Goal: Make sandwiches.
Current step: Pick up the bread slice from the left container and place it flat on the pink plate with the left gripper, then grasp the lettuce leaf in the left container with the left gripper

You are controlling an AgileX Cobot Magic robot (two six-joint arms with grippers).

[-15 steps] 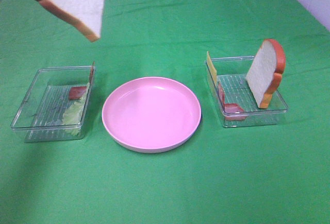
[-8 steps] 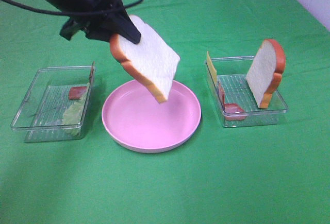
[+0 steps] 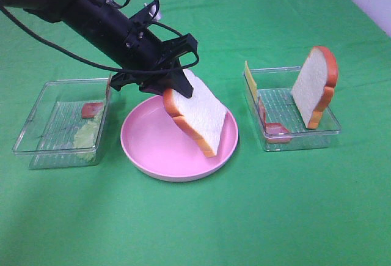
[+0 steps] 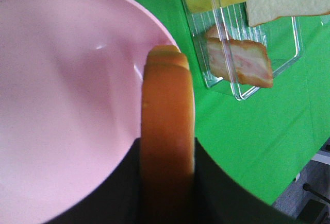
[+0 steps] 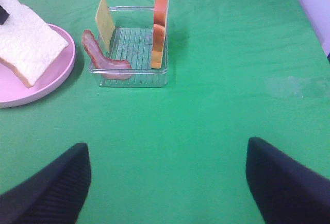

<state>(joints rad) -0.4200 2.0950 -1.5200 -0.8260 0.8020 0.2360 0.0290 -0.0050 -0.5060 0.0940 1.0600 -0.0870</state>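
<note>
My left gripper [image 3: 177, 90] is shut on a white bread slice [image 3: 197, 116] with an orange-brown crust. It holds the slice tilted over the right half of the pink plate [image 3: 146, 167], low edge near the plate's surface. The left wrist view shows the crust [image 4: 167, 131] edge-on between the dark fingers [image 4: 216, 193]. Another bread slice [image 3: 314, 85] stands upright in the right clear tray [image 3: 299, 136], with a yellow cheese slice [image 3: 249, 82] and bacon [image 3: 275, 128]. My right gripper [image 5: 167, 183] is open over bare cloth, away from the tray [image 5: 129, 80].
The left clear tray [image 3: 36, 125] holds pale green lettuce [image 3: 88, 134] and a bacon strip [image 3: 93, 109]. Green cloth covers the table. The left arm and its cable stretch from the back left over the left tray's far corner.
The left arm has carried the bread slice from high at the back left down and to the right, over the pink plate. The right tray's contents have not moved.
</note>
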